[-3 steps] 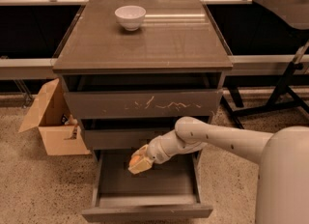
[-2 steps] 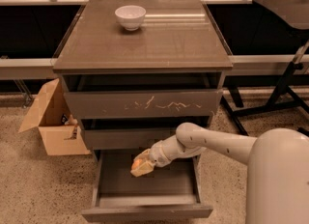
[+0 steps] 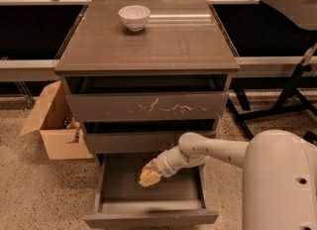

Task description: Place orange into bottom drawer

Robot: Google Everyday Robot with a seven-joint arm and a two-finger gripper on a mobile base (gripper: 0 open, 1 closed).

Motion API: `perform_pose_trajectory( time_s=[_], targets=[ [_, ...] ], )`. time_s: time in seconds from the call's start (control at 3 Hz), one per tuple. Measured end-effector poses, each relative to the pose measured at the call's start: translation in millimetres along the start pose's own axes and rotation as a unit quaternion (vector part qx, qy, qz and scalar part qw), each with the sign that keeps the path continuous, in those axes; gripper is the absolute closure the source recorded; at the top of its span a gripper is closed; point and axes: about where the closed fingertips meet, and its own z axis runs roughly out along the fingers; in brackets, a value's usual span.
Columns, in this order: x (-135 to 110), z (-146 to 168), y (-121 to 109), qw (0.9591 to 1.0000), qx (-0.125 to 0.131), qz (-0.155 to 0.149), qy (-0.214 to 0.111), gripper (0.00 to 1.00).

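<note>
The bottom drawer (image 3: 148, 218) of the grey-brown cabinet is pulled open, a wide shallow tray with a plain front panel. My gripper (image 3: 147, 177) reaches down from the right into the middle of the drawer. It is shut on the orange (image 3: 145, 174), a small round fruit held between the pale fingers just above the drawer floor. The white arm runs from the lower right corner to the gripper.
A white bowl (image 3: 134, 17) stands on the cabinet top (image 3: 163, 40) at the back left. The top drawer front (image 3: 148, 106) has white scratches; the plain middle drawer (image 3: 124, 141) sits under it. An open cardboard box (image 3: 52, 122) is on the floor at left. A black stand (image 3: 292, 85) is at right.
My gripper has moved lower and slightly farther into the open bottom drawer with the orange still held.
</note>
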Motion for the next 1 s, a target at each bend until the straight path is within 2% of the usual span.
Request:
perform_pose_trajectory(
  time_s=[0.33, 0.67, 1.0],
  targets=[
    [49.1, 20.8, -14.4, 0.9996, 0.014, -0.017, 0.019, 1.0],
    [79.2, 37.0, -25.7, 0.9992, 0.02, -0.021, 0.026, 1.0],
    [109.7, 50.9, -42.1, 0.9996, 0.025, -0.007, 0.009, 0.82]
  ],
)
